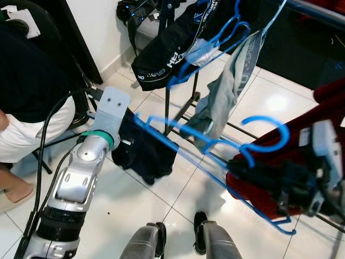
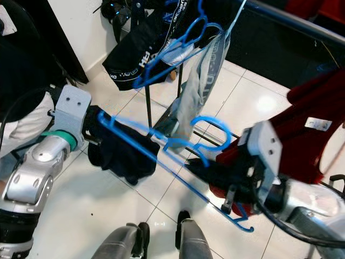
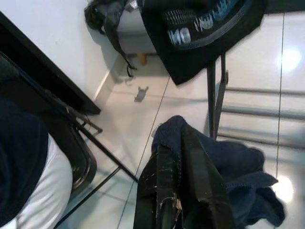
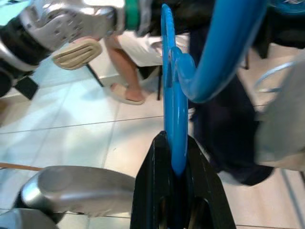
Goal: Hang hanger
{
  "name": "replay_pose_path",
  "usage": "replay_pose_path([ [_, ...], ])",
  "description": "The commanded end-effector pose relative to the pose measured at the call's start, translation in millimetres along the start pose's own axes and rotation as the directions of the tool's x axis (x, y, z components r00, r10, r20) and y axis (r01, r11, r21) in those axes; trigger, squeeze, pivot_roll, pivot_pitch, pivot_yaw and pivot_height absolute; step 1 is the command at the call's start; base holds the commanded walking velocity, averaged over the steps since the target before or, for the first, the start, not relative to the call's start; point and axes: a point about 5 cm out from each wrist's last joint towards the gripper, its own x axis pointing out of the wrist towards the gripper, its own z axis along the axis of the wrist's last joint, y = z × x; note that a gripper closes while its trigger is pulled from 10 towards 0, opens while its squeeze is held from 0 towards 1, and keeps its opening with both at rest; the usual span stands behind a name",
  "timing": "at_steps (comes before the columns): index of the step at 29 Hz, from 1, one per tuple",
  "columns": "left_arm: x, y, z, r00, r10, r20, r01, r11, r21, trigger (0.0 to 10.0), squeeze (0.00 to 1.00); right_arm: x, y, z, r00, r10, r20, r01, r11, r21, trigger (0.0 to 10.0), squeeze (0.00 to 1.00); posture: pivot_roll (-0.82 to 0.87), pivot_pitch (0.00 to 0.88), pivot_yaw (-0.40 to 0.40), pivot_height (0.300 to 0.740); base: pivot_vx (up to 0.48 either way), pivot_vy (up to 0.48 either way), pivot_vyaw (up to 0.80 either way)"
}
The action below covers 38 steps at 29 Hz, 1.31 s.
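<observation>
Right wrist view: right gripper [image 4: 177, 188] jaws pinch the blue plastic hanger [image 1: 215, 156], light, stiff, slippery; left gripper [image 3: 177, 191] jaws pinch the soft navy garment [image 1: 143, 151].

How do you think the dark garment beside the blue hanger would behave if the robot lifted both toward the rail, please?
The dark garment looks floppy: it sags in folds below the left gripper, so it would probably swing. It seems bunched at one end beside the left gripper, so it may hang unevenly. The right gripper pinches thin, smooth-looking plastic, which might pivot.
</observation>
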Motion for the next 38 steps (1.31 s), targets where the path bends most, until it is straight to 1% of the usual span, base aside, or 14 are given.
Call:
replay_pose_path([
  [1,1.7,-0.4,11.0,0.999,0.011,0.05,-0.009,0.999,-0.039,10.0,0.0,5.9,13.6,-9.0,0.998,0.067,-0.016,-0.066,0.997,0.043,10.0,0.0,-0.12,0.207,0.123,0.74,0.0,0.0,0.0],
  [6,3.1,-7.6,22.6,0.996,-0.01,0.085,0.018,0.996,-0.089,10.0,0.0,10.1,22.6,-18.2,0.994,0.111,-0.025,-0.108,0.99,0.085,10.0,0.0,-0.12,0.207,0.123,0.74,0.0,0.0,0.0],
  [12,6.0,-15.2,34.0,0.991,-0.034,0.128,0.05,0.992,-0.118,10.0,0.0,14.5,20.9,-31.8,0.987,0.114,-0.11,-0.109,0.993,0.05,10.0,0.0,-0.12,0.207,0.118,0.74,0.0,0.0,0.0],
  [19,3.3,-21.6,42.9,0.984,-0.064,0.167,0.086,0.988,-0.127,10.0,0.0,20.5,6.5,-45.6,0.981,0.056,-0.187,-0.059,0.998,-0.011,10.0,0.0,-0.12,0.206,0.116,0.74,0.0,0.0,0.0],
  [20,1.6,-23.6,46.1,0.981,-0.075,0.179,0.1,0.986,-0.136,10.0,0.0,25.7,-0.8,-48.7,0.983,0.007,-0.185,-0.014,0.999,-0.034,10.0,0.0,-0.12,0.206,0.114,0.74,0.0,0.0,0.0],
  [23,-0.2,-26.5,50.3,0.977,-0.092,0.195,0.122,0.981,-0.15,10.0,0.0,33.2,-8.9,-51.6,0.983,-0.047,-0.176,0.037,0.998,-0.057,10.0,0.0,-0.11,0.206,0.114,0.74,0.0,0.0,0.0],
  [26,-0.6,-27.5,51.6,0.975,-0.097,0.199,0.129,0.979,-0.156,10.0,0.0,35.3,-10.5,-52.4,0.983,-0.056,-0.174,0.046,0.997,-0.063,10.0,0.0,-0.11,0.206,0.114,0.74,0.0,0.0,0.0],
  [27,-4.7,-35.4,56.3,0.966,-0.151,0.21,0.193,0.961,-0.198,10.0,0.0,45.6,-18.7,-50.5,0.985,-0.104,-0.134,0.093,0.992,-0.09,10.0,0.0,-0.11,0.2,0.122,0.74,0.0,0.0,0.0],
  [28,-4.7,-35.4,56.3,0.966,-0.151,0.21,0.193,0.961,-0.198,10.0,0.0,45.6,-18.7,-50.5,0.985,-0.104,-0.134,0.093,0.992,-0.09,10.0,0.0,-0.11,0.2,0.122,0.74,0.0,0.0,0.0],
  [30,-12.5,-48.4,64.0,0.941,-0.245,0.234,0.302,0.92,-0.249,10.0,0.0,62.9,-27.2,-44.8,0.987,-0.146,-0.065,0.137,0.982,-0.128,10.0,0.0,-0.1,0.195,0.122,0.74,0.0,0.0,0.0],
  [31,-12.5,-48.4,64.0,0.941,-0.245,0.234,0.302,0.92,-0.249,10.0,0.0,62.9,-27.2,-44.8,0.987,-0.146,-0.065,0.137,0.982,-0.128,10.0,0.0,-0.1,0.195,0.122,0.74,0.0,0.0,0.0],
  [32,-15.4,-52.9,66.4,0.929,-0.279,0.243,0.34,0.904,-0.26,10.0,0.0,68.8,-28.4,-42.2,0.988,-0.147,-0.04,0.14,0.98,-0.14,10.0,0.0,-0.1,0.195,0.122,0.74,0.0,0.0,0.0],
  [36,-17.9,-57.8,68.6,0.914,-0.316,0.256,0.378,0.892,-0.247,10.0,0.0,74.7,-26.2,-39.2,0.992,-0.124,-0.019,0.12,0.981,-0.15,10.0,0.0,-0.1,0.189,0.12,0.74,0.0,0.0,0.0],
  [38,-22.4,-68.9,72.1,0.878,-0.39,0.277,0.451,0.867,-0.211,10.0,0.0,88.5,-18.3,-33.7,0.998,-0.054,0.013,0.055,0.984,-0.17,10.0,0.0,-0.1,0.18,0.114,0.74,0.0,0.0,0.0],
])
